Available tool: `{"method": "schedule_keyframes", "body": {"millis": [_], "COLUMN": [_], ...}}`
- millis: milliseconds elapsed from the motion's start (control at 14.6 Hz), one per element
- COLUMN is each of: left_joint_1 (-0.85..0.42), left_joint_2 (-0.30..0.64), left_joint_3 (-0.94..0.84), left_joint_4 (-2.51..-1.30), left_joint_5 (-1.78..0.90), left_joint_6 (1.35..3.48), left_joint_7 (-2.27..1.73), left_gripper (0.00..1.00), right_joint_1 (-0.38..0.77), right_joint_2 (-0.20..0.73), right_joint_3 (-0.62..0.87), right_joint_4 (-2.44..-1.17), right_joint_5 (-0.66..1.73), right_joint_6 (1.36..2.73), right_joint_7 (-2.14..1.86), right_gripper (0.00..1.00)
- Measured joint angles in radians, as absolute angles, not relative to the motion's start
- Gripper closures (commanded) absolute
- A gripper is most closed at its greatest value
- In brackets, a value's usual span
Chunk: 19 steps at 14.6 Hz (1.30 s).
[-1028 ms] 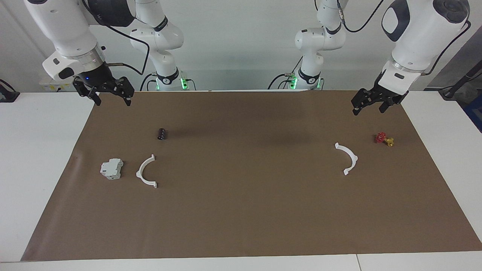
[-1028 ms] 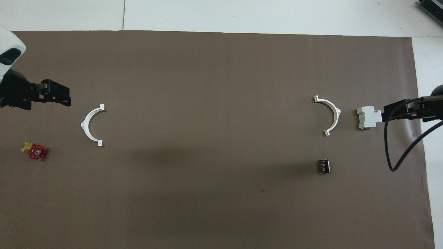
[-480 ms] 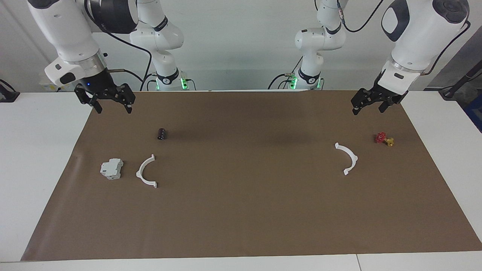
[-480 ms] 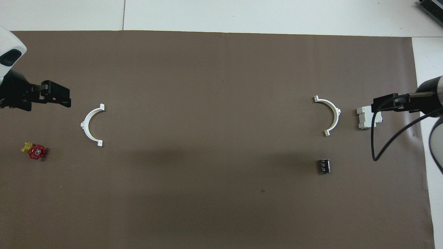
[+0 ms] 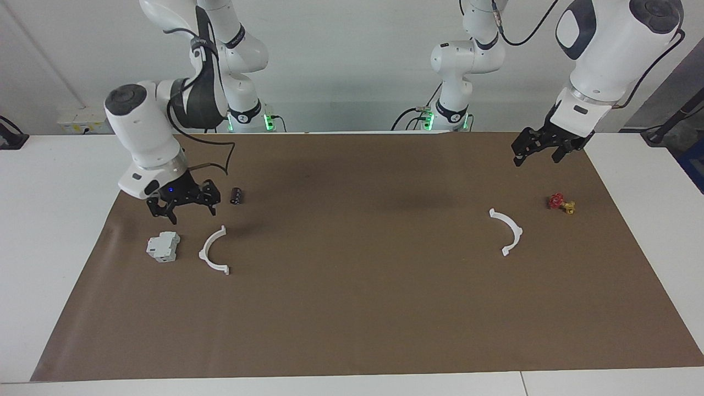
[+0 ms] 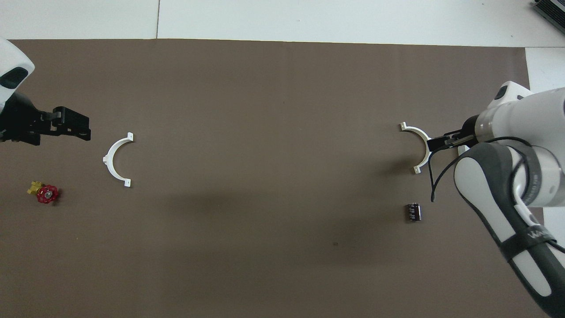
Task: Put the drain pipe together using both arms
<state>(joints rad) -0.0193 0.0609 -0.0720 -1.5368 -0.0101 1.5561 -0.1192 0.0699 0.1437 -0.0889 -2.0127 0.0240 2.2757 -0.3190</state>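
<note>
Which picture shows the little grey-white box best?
The facing view: the grey-white box lies in full sight on the brown mat, beside a white half-ring. In the overhead view the right arm covers nearly all of it.

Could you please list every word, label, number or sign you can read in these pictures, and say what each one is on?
No text can be read with certainty.
Right arm: light lettering on its dark joint band in the overhead view, too small to read.
Grey-white block: no legible marking.
Small black cylinder: pale marks, illegible.
The two white half-rings, red-and-yellow valve: no text.
</note>
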Motion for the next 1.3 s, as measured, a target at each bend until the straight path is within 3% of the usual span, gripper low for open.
{"method": "schedule_keyframes", "body": {"millis": [343, 548, 617, 754, 1302], "left_joint_1": [-0.019, -0.019, -0.019, -0.019, -0.019], "left_joint_2": [0.061, 0.058, 0.057, 0.056, 0.052], "left_joint_3": [-0.072, -0.072, -0.072, -0.072, -0.072], "left_joint_4": [-1.539, -1.539, -1.540, -1.541, -1.550], "left_joint_5": [-0.010, -0.010, -0.010, -0.010, -0.010], "left_joint_6": [1.556, 1.556, 1.556, 1.556, 1.556], "left_joint_7": [-0.119, -0.119, -0.119, -0.119, -0.119], "left_gripper": [0.00, 0.00, 0.00, 0.00, 0.00], "right_joint_1": [0.051, 0.038, 0.038, 0.038, 0.037], "right_joint_2": [0.279, 0.300, 0.306, 0.319, 0.325], "right_joint_3": [-0.089, -0.090, -0.090, -0.090, -0.088], "right_joint_4": [-2.057, -2.058, -2.059, -2.059, -2.032], "right_joint_5": [0.028, 0.075, 0.092, 0.105, 0.109], "right_joint_6": [2.478, 2.500, 2.509, 2.522, 2.507], "right_joint_7": [-0.392, -0.447, -0.462, -0.469, -0.452], "right_gripper": [0.03, 0.23, 0.42, 0.99, 1.00]}}
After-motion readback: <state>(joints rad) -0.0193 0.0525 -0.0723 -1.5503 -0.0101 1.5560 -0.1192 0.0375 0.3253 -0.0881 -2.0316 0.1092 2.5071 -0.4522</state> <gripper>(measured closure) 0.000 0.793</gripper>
